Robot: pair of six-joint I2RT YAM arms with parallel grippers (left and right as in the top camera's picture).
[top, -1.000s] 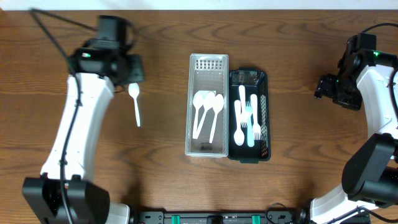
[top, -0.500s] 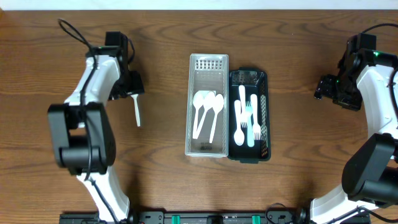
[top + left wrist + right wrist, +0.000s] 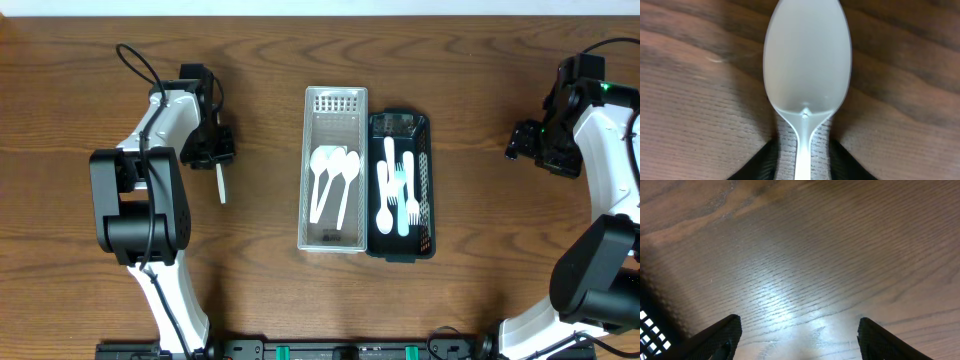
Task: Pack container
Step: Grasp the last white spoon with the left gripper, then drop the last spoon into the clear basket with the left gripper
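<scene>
A white plastic spoon (image 3: pixel 807 75) lies flat on the wooden table, its handle showing in the overhead view (image 3: pixel 220 186). My left gripper (image 3: pixel 212 150) is low over its bowl end. In the left wrist view the jaws (image 3: pixel 803 162) stand open on either side of the handle, with a strip of table showing on each side. A grey container (image 3: pixel 335 100) in the middle holds three white spoons (image 3: pixel 334 172). A black container (image 3: pixel 400 122) beside it holds white and teal forks and spoons. My right gripper (image 3: pixel 522 140) is open and empty over bare table (image 3: pixel 800 345).
The two containers stand side by side, touching, at the table's centre. A corner of the black container (image 3: pixel 647 325) shows at the lower left of the right wrist view. Cables trail from the left arm at the back left.
The left arm has folded in and its gripper has come down over the spoon's bowl end, jaws astride the handle. The spoon and the right arm have not moved.
</scene>
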